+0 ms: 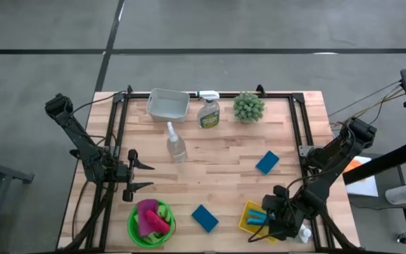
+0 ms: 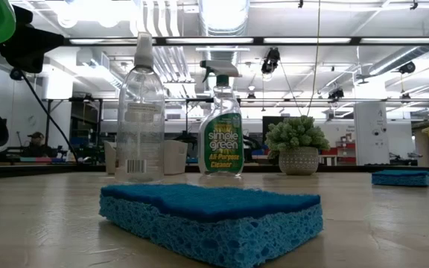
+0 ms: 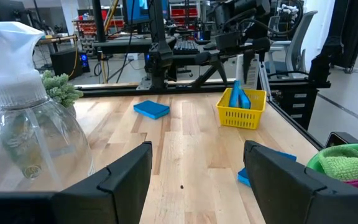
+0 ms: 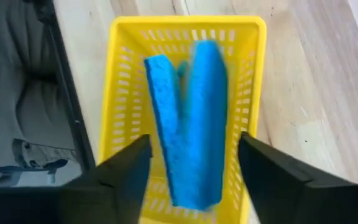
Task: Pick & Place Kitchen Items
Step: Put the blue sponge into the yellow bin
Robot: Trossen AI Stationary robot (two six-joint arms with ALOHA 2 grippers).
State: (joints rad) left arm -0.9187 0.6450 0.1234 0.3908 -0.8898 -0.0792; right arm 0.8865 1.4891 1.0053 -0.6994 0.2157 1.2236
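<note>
A yellow basket stands at the table's near right corner with two blue sponges on edge inside it; the right one is blurred. My right gripper hangs open just above them, a finger on either side, touching neither. In the high view it is over the basket. Two more blue sponges lie flat on the table, one near the front, one right of centre. My left gripper waits open at the left, holding nothing.
A green bowl with pink and green cloths sits at the near left. A clear spray bottle stands mid-table. A cleaner bottle, a white tray and a potted plant line the far edge. A small white bottle is beside the basket.
</note>
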